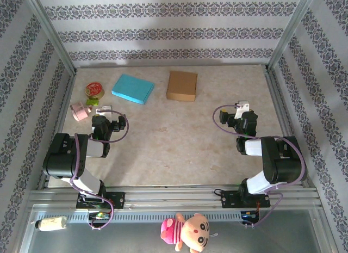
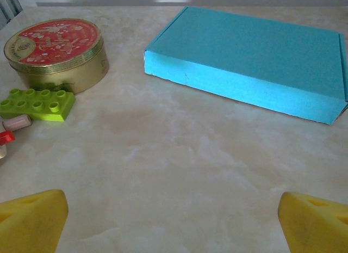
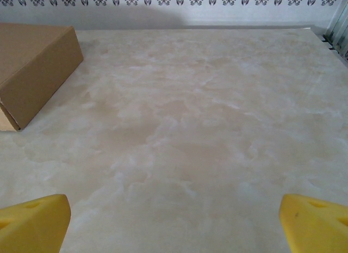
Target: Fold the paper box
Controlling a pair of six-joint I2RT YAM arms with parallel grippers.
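Left pincer [image 1: 106, 113] is released, jaws spread wide, nothing between them. It sits low over the marbled table [image 1: 174, 144], left side. My left wrist view has the yellow fingertips [image 2: 32, 217] at the near corners.

Blue paper box [image 2: 250, 62] lies flat and closed, beyond this pincer and a little right, not touching it.

Round tin [image 2: 54, 51] is far left, with a green brick [image 2: 37, 104] just beside it on the near side.

Right pincer [image 1: 242, 109] is also released, wide, gripping nothing.

Brown paper box [image 3: 32, 68] is closed, far and to the left of it, well apart. It is near the blue box, with a gap between them.
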